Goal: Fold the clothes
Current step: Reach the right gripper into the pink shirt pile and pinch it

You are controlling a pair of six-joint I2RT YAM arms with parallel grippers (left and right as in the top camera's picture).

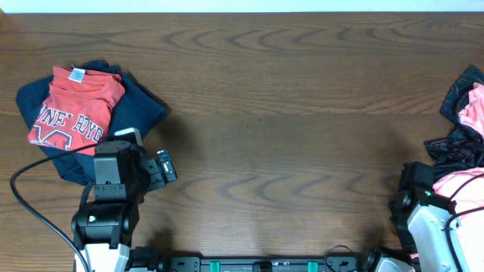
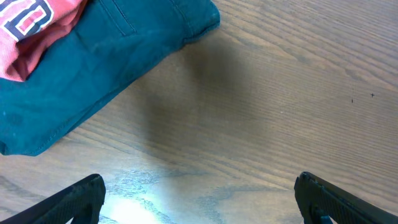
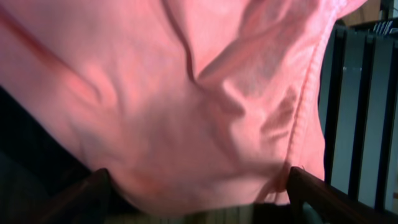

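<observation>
A folded stack lies at the table's left: a red printed T-shirt (image 1: 72,106) on top of a navy garment (image 1: 140,113). My left gripper (image 1: 128,140) sits just right of the stack's front corner, open and empty over bare wood (image 2: 199,205). The navy garment (image 2: 99,68) and the red shirt (image 2: 31,31) fill the upper left of the left wrist view. At the right edge lies a pile of unfolded clothes: a pink garment (image 1: 463,185) and a dark patterned one (image 1: 454,143). My right gripper (image 1: 414,181) is open, with pink cloth (image 3: 186,106) close in front of its fingers (image 3: 196,199).
The wooden table (image 1: 287,113) stretches between the two piles. The right pile hangs past the table's right edge. A black cable (image 1: 34,204) loops beside the left arm's base. Dark vertical bars (image 3: 360,112) show behind the pink cloth.
</observation>
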